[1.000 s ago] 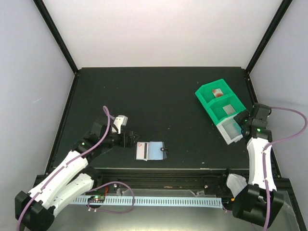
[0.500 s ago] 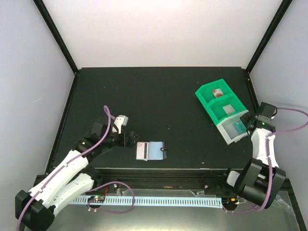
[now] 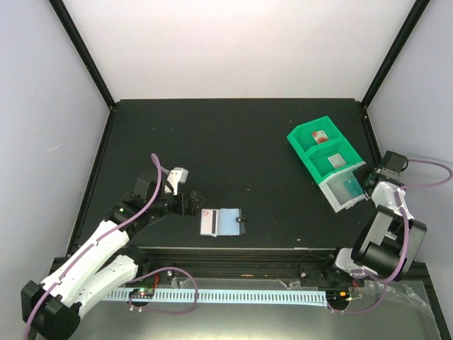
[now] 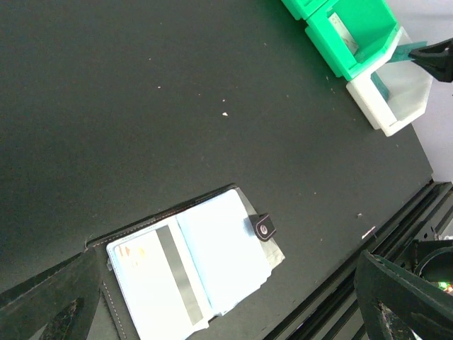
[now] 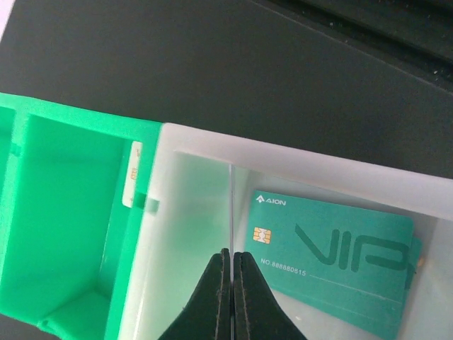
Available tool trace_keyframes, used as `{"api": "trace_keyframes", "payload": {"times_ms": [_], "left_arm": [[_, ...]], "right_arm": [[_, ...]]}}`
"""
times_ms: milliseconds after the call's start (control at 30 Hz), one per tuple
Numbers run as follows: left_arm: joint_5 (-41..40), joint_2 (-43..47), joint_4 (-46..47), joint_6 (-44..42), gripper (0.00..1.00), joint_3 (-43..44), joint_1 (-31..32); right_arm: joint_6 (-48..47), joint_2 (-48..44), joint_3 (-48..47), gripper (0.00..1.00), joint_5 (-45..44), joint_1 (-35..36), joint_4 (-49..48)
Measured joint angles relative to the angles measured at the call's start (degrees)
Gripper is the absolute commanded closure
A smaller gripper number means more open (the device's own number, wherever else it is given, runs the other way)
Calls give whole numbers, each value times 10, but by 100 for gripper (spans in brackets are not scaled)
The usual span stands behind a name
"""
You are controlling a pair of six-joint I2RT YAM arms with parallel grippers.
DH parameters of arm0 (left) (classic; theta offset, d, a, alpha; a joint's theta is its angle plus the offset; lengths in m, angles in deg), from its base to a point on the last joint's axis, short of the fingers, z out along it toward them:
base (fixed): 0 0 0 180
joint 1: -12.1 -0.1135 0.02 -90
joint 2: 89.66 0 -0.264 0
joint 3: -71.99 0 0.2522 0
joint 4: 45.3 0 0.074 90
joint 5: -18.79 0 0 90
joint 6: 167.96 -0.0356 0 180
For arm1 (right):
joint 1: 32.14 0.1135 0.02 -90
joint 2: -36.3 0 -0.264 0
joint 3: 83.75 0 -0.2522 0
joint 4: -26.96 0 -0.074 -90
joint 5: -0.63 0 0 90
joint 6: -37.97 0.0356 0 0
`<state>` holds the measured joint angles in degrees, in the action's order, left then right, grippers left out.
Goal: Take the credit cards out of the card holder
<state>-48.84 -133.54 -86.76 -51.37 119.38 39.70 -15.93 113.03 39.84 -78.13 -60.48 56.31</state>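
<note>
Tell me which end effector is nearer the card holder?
Left. The left end effector sits beside the card holder; the right end effector is far away at the clear bin.

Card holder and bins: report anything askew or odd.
Nothing damaged or spilled. The card holder lies open, slightly askew on the table, a striped card in its pocket. In the green bin a pale card stands on edge against the wall.

My left arm (image 3: 92, 248) stretches low from its base toward the card holder (image 3: 221, 222). The left tool (image 3: 192, 204) sits just left of the card holder, jaws spread wide, nothing between them. My right arm (image 3: 386, 227) is folded tight, well to the right of the card holder, elbow near its base, wrist turned leftward. The right tool (image 5: 231, 263) is closed flush and holds a thin teal card.
</note>
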Motion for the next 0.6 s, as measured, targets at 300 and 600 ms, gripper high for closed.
{"api": "trace_keyframes", "payload": {"times_ms": [300,600], "left_arm": [[0,0,-2,0,1,19,0],[-1,0,-4,1,1,19,0]], "right_arm": [[9,68,0,81,20,0,-24],[2,60,-5,72,-5,0,5]]}}
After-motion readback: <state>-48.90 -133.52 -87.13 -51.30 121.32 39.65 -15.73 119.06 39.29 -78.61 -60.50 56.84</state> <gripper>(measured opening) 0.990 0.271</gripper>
